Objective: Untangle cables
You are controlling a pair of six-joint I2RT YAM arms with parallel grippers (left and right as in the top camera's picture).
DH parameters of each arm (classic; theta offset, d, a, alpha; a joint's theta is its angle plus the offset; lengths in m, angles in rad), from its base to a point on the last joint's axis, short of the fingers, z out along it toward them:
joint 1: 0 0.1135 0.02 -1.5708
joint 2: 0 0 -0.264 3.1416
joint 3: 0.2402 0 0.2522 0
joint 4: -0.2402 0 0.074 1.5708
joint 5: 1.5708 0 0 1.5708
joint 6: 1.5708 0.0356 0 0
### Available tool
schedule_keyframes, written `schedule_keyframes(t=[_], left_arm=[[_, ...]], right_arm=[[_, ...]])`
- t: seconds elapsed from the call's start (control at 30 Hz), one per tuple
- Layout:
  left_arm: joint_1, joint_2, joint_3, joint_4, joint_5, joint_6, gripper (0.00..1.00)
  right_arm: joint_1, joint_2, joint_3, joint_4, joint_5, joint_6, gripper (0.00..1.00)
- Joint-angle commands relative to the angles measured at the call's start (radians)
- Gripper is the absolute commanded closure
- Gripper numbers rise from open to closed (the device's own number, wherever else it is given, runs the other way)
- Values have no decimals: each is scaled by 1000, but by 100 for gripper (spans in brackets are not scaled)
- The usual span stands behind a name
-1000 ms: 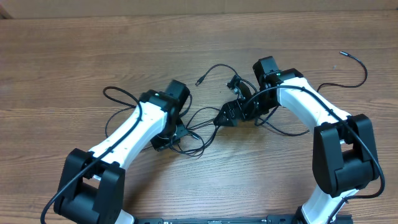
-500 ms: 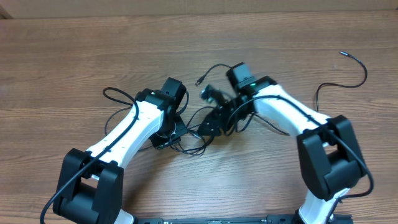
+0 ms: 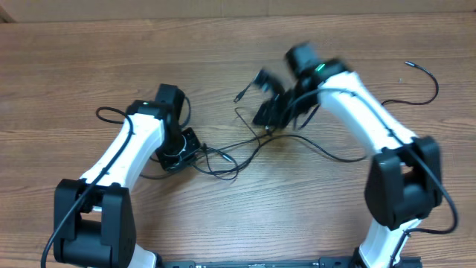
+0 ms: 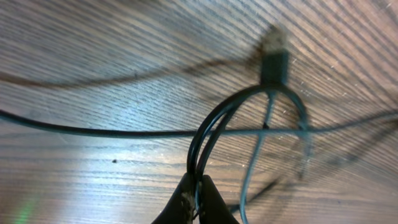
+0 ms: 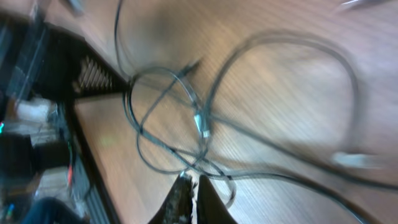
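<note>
The table point(image 3: 74, 59) carries the cables point(image 4: 205, 130) at its middle, strung left to right between both arms. The left gripper point(image 4: 198, 190) is clamped on their loop. The right gripper point(image 5: 189, 183), fingers together, seems to hold nothing.

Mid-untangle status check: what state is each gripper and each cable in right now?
left gripper: shut, pinching a loop of the cables.
right gripper: shut; the view is blurred, but it appears to be empty.
cables: tangled, with loops crossing on the table between the arms.
far-right cable: lying slack on the table, held by neither gripper.
</note>
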Motion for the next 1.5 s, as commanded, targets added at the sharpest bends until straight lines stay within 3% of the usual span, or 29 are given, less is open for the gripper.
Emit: schedule_keyframes(t=[0.0,0.17,0.3,0.4,0.47,0.5,0.57,0.6,0.63,0.83,0.9,1.03,1.13,1.3,1.47], left_arm=[[54,-48,13,1,46,122,95],[133,-130,37,8,67,208,96],[155,-207,49,43,125,266,96],[152,-247,49,98,214,307,96],[149,-257,49,120,243,305,92],[148,-257,49,126,243,293,78],[148,-257,49,126,240,250,21],[148,-256,49,126,240,234,5],[148,-256,49,126,242,215,0],[148,-256,48,85,269,178,0],[148,-255,48,46,260,168,5],[134,-255,46,-130,79,-105,21],[100,-255,46,-243,-69,-208,40],[34,-255,44,-396,-260,-449,43],[-42,-251,-5,-339,-293,-541,47]], right_arm=[[-106,-36,165,-60,44,8,96],[-257,-42,262,-85,206,178,96],[-334,-39,244,-130,126,210,94],[-332,-39,201,-161,70,154,61],[-312,-38,167,-162,68,136,44],[-296,-38,144,-158,66,135,35],[-264,-34,102,-142,55,136,7],[-250,-34,86,-134,48,136,0],[-230,-31,63,-118,36,136,0],[-136,-28,-15,-29,-29,137,0],[-112,-28,-17,-6,-32,138,0],[-67,-28,-17,41,-31,139,0],[-43,-28,-17,52,-31,139,0],[-29,-28,-17,50,-23,139,0],[-29,-28,-17,50,-23,139,0]])
